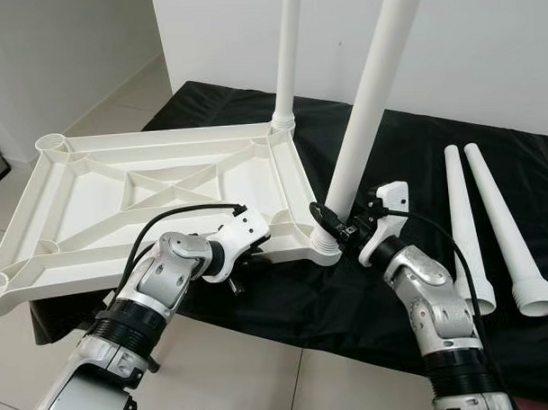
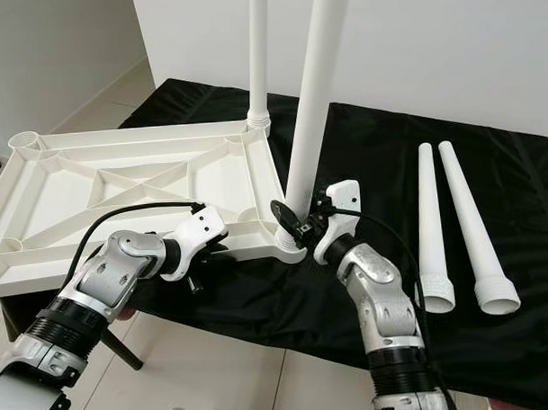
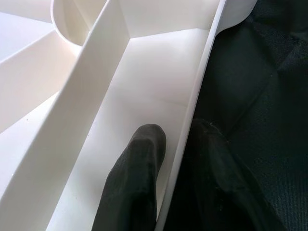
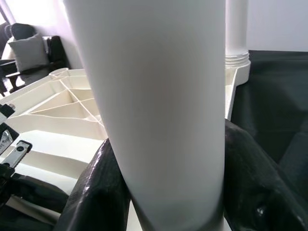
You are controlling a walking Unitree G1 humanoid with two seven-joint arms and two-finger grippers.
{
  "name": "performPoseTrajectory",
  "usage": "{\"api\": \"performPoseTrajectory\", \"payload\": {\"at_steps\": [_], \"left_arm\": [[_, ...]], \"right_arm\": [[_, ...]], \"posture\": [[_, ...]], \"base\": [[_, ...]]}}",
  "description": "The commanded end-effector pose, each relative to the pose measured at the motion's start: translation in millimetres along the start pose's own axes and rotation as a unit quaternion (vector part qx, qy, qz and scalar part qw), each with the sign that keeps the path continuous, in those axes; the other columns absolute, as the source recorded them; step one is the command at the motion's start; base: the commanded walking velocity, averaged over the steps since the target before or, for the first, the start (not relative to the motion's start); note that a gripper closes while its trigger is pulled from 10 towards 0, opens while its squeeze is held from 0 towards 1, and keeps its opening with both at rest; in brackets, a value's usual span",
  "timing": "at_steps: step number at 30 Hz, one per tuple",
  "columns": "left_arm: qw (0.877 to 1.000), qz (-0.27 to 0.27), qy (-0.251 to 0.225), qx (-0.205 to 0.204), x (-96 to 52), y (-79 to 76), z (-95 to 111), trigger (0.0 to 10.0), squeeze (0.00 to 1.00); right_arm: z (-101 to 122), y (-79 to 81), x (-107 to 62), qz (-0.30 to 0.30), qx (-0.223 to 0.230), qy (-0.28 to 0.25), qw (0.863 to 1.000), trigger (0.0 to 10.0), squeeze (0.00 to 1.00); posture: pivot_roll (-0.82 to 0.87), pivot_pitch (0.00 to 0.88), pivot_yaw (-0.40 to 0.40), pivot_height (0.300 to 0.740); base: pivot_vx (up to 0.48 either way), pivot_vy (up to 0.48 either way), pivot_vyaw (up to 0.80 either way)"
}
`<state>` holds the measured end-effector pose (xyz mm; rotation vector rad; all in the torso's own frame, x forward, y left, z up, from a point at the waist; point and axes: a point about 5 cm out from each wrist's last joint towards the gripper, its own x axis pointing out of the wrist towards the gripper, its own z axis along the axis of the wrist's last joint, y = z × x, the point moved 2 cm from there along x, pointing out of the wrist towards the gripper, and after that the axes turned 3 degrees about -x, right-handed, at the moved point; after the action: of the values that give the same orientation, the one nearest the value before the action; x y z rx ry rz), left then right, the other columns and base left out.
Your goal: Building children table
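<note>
Upturned tabletop point(image 1: 156, 187) on black cloth point(image 1: 489, 175). Right gripper point(image 1: 333, 223) clamped round near-corner leg point(image 1: 365, 112), axis upright, leaning slightly right above its socket. Left gripper point(image 3: 175, 159) pinches the tabletop's near rim. Two spare legs point(image 1: 486, 220) lie rightward.

Left gripper point(image 3: 168, 163) clamped — right gripper point(image 4: 168, 192) clamped too — both arms reaching forward.

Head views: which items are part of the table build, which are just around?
In the job:
white ribbed plastic tabletop, upside down
far white leg, standing in its corner
near white leg, held by right gripper
two loose white tapered legs
left gripper, on the tabletop's rim

Just around:
black cloth
tiled floor
</note>
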<state>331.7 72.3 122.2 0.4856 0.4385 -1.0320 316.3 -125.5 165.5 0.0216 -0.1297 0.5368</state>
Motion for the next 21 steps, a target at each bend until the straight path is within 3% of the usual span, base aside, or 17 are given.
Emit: {"api": "performPoseTrajectory", "payload": {"at_steps": [1, 7, 13, 14, 15, 16, 17, 19, 20, 21], "left_arm": [[1.000, 0.018, 0.016, -0.004, 3.1, 0.7, -6.7, 10.0, 0.00], [1.000, 0.020, 0.022, -0.005, 3.2, 0.5, -9.2, 10.0, 0.00], [1.000, 0.018, 0.022, -0.004, 3.6, 0.4, -8.7, 10.0, 0.00], [1.000, 0.018, 0.022, -0.004, 3.7, 0.4, -8.5, 10.0, 0.00], [1.000, 0.018, 0.022, -0.004, 3.7, 0.4, -8.5, 10.0, 0.00], [1.000, 0.018, 0.021, -0.004, 3.8, 0.6, -8.1, 10.0, 0.00], [1.000, 0.018, 0.021, -0.004, 3.9, 0.6, -7.9, 10.0, 0.00], [1.000, 0.018, 0.020, -0.004, 4.0, 0.6, -7.8, 10.0, 0.00], [1.000, 0.017, 0.020, -0.004, 4.1, 0.5, -7.5, 10.0, 0.00], [1.000, 0.017, 0.020, -0.004, 4.1, 0.5, -7.5, 10.0, 0.00]], "right_arm": [[21.1, 26.2, 8.6, 0.036, 0.026, -0.054, 0.998, 0.0, 0.00], [27.4, 42.7, 7.1, 0.004, 0.024, -0.060, 0.998, 0.0, 0.00], [28.7, 49.0, 7.6, -0.007, 0.017, -0.058, 0.998, 0.0, 0.00], [28.3, 49.5, 7.7, -0.005, 0.019, -0.054, 0.998, 2.5, 0.00], [28.3, 49.5, 7.7, -0.005, 0.019, -0.054, 0.998, 2.5, 0.00], [27.0, 47.9, 8.1, -0.007, 0.016, -0.045, 0.999, 10.0, 0.00], [26.4, 46.9, 8.1, -0.004, 0.015, -0.043, 0.999, 10.0, 0.75], [26.2, 46.3, 8.1, -0.001, 0.014, -0.043, 0.999, 10.0, 0.75], [25.2, 45.3, 8.0, 0.004, 0.016, -0.040, 0.999, 10.0, 1.00], [25.2, 45.3, 8.0, 0.004, 0.016, -0.040, 0.999, 10.0, 1.00]], "posture": [[-0.06, 0.008, -0.020, 0.740], [-0.06, 0.016, -0.018, 0.740], [-0.06, 0.015, -0.017, 0.740], [-0.06, 0.015, -0.017, 0.740], [-0.06, 0.015, -0.017, 0.740], [-0.07, 0.014, -0.017, 0.740], [-0.07, 0.012, -0.017, 0.740], [-0.07, 0.012, -0.017, 0.740], [-0.07, 0.010, -0.018, 0.740], [-0.07, 0.010, -0.018, 0.740]], "base": [[0.000, 0.000, 0.00], [0.000, 0.000, 0.00], [0.000, 0.000, 0.00], [0.000, 0.000, 0.00], [0.000, 0.000, 0.00], [0.000, 0.000, 0.00], [0.000, 0.000, 0.00], [0.000, 0.000, 0.00], [0.000, 0.000, 0.00], [0.000, 0.000, 0.00]]}}
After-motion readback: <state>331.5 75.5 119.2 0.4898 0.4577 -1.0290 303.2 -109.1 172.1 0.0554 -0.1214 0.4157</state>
